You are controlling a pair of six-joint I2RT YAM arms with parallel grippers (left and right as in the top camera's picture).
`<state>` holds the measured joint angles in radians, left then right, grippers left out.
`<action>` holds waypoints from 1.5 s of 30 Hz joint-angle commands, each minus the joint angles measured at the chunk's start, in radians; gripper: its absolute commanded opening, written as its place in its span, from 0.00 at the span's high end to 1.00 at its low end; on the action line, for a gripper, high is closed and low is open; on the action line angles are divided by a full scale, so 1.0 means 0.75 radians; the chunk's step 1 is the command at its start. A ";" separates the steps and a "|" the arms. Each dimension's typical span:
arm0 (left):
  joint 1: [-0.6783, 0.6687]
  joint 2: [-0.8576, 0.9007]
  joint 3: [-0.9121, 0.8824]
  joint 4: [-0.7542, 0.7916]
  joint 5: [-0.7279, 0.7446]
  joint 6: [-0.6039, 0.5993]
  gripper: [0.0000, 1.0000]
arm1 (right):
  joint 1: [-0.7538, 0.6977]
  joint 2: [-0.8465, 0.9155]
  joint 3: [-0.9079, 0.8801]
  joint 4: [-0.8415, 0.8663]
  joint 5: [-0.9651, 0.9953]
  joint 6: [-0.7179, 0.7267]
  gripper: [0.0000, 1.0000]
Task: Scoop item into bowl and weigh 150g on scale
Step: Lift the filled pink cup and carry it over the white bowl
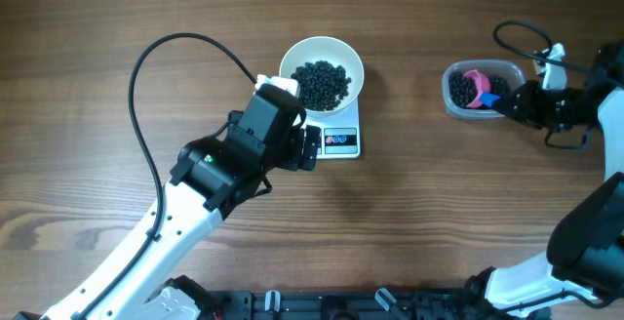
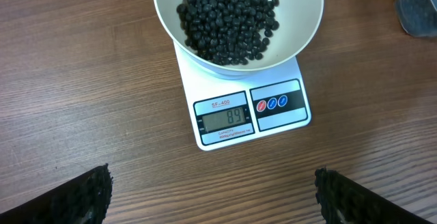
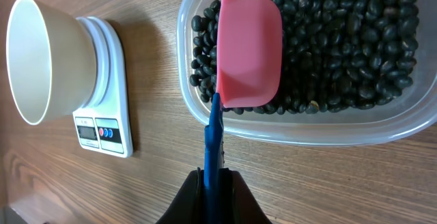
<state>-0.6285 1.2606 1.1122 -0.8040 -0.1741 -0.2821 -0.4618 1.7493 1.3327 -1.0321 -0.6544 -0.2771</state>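
Our round white bowl [image 2: 304, 12] on the white scale [image 2: 225, 119] and clear plastic tub [image 3: 307, 132] hold small black beads [image 2: 229, 22], wooden table [image 1: 439, 213] beneath; right gripper [image 3: 213, 183] pinches pink scoop [image 3: 249, 50], left gripper [image 2: 215, 197] gapes.

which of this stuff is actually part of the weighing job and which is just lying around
Part of the job:
- black beans in the white bowl
- scale under the bowl
- clear tub of more beans
- pink scoop, its blue handle held by the shut right gripper
- open left gripper, near the scale

Just lying about:
- nothing; the looping black cable is attached to the robot's arm
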 commanded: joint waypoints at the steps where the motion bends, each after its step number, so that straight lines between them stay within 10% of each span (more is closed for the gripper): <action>1: -0.004 0.003 0.021 0.004 0.011 0.017 0.00 | -0.006 0.016 0.001 0.012 -0.071 0.076 0.96; 17: -0.004 0.003 0.021 0.004 0.011 0.017 0.00 | -0.069 0.001 0.006 0.044 -0.072 0.199 0.96; 36: -0.004 0.003 0.021 0.004 0.011 0.017 0.00 | -0.234 0.001 0.006 0.025 -0.660 0.199 0.96; 45: -0.004 0.003 0.021 0.004 0.011 0.017 0.00 | 0.007 0.001 0.006 0.192 -0.857 0.443 0.96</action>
<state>-0.6285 1.2606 1.1122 -0.8043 -0.1741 -0.2825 -0.5480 1.7496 1.3327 -0.9569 -1.1999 -0.0475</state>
